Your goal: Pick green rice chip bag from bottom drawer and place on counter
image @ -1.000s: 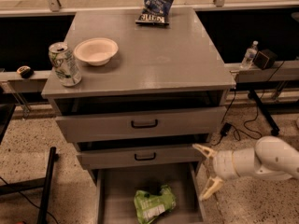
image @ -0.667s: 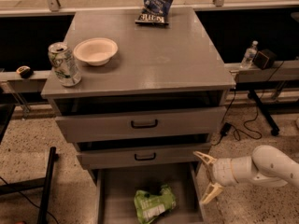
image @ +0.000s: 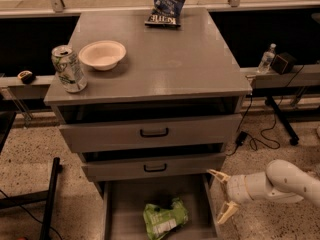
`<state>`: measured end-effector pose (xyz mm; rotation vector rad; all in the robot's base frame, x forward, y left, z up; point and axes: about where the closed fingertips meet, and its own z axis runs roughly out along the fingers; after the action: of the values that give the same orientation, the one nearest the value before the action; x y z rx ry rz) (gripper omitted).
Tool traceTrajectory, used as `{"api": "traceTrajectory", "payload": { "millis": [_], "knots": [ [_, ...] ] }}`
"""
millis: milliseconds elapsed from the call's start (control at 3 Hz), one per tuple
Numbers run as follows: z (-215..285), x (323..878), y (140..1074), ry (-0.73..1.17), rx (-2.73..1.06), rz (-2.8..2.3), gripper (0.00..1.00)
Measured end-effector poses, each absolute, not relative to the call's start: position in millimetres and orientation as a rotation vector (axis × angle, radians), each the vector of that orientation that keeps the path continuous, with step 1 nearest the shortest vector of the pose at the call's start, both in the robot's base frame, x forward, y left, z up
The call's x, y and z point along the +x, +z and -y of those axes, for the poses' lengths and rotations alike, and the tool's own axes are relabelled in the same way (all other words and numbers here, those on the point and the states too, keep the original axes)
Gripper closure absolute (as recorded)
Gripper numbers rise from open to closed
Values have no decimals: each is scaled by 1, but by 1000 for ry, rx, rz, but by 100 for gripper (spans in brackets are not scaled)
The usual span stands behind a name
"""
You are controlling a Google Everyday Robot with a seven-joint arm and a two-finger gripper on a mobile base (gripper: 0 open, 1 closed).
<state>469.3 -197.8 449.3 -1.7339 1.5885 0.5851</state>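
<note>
The green rice chip bag [image: 164,219] lies crumpled on the grey floor of the open bottom drawer [image: 125,204], near the middle of its width. My gripper [image: 221,196] is open, on a white arm coming in from the right. It hangs just outside the drawer's right wall, to the right of the bag and a little above it, not touching it. The counter [image: 170,64] is the grey cabinet top above.
On the counter stand a white bowl [image: 102,54], a soda can [image: 68,68] at the left edge and a dark blue chip bag [image: 166,6] at the back. Two shallower drawers with black handles [image: 154,132] sit slightly open above the bottom drawer. Cables and a bottle [image: 266,59] are at the right.
The gripper and arm have moved slightly lower and closer to the drawer's right side. The bag has not moved.
</note>
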Motion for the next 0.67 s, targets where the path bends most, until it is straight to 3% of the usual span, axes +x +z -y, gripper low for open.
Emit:
{"api": "traceTrajectory", "payload": {
  "millis": [667],
  "knots": [
    [143,494,372,547,-1780,-1428,0]
  ]
}}
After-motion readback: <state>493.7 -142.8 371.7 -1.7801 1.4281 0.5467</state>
